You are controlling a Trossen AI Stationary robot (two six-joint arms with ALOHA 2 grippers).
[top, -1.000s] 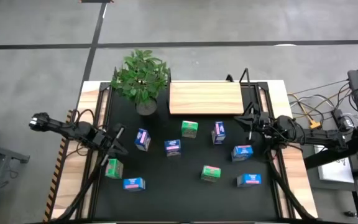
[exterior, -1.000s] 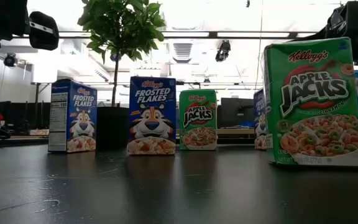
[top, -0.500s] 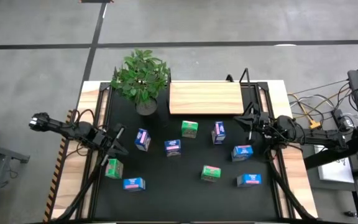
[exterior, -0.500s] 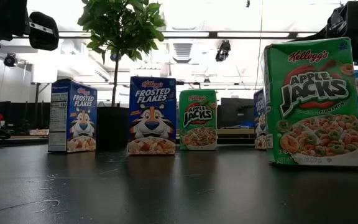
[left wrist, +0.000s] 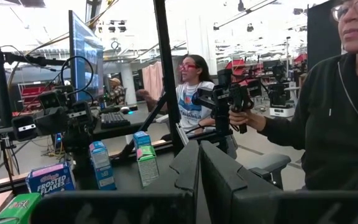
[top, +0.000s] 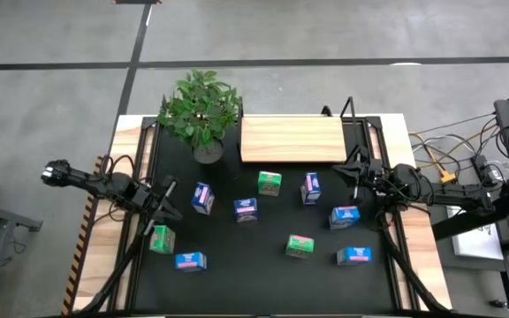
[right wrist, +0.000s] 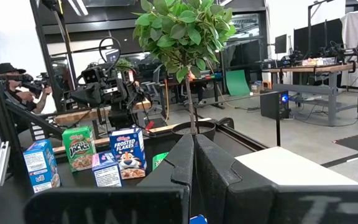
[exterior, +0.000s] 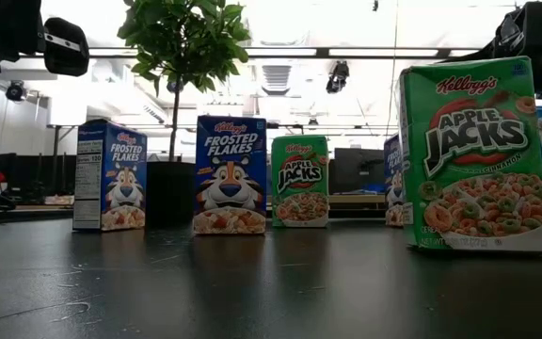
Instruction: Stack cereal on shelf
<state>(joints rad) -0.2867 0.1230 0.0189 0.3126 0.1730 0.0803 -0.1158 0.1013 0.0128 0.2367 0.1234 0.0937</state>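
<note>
Nine small cereal boxes stand upright on the black mat (top: 237, 283). Three are dark blue (top: 202, 198) (top: 246, 208) (top: 311, 187), three green (top: 269, 183) (top: 300, 246) (top: 160, 238), three light blue (top: 190, 261) (top: 345, 216) (top: 353, 255). The light wood shelf (top: 292, 140) lies flat at the mat's far side with nothing on it. My left gripper (top: 170, 189) hangs shut and empty at the mat's left edge, beside a dark blue box. My right gripper (top: 357, 172) hangs shut and empty at the right edge, near the shelf's right end. Each wrist view shows the fingers closed together (left wrist: 199, 171) (right wrist: 193, 163).
A leafy potted plant (top: 200, 110) stands at the mat's far left, next to the shelf's left end. In the low view a green box (exterior: 473, 155) stands close to the camera. People stand at the table's near side. Cables lie off the table's right side (top: 449, 163).
</note>
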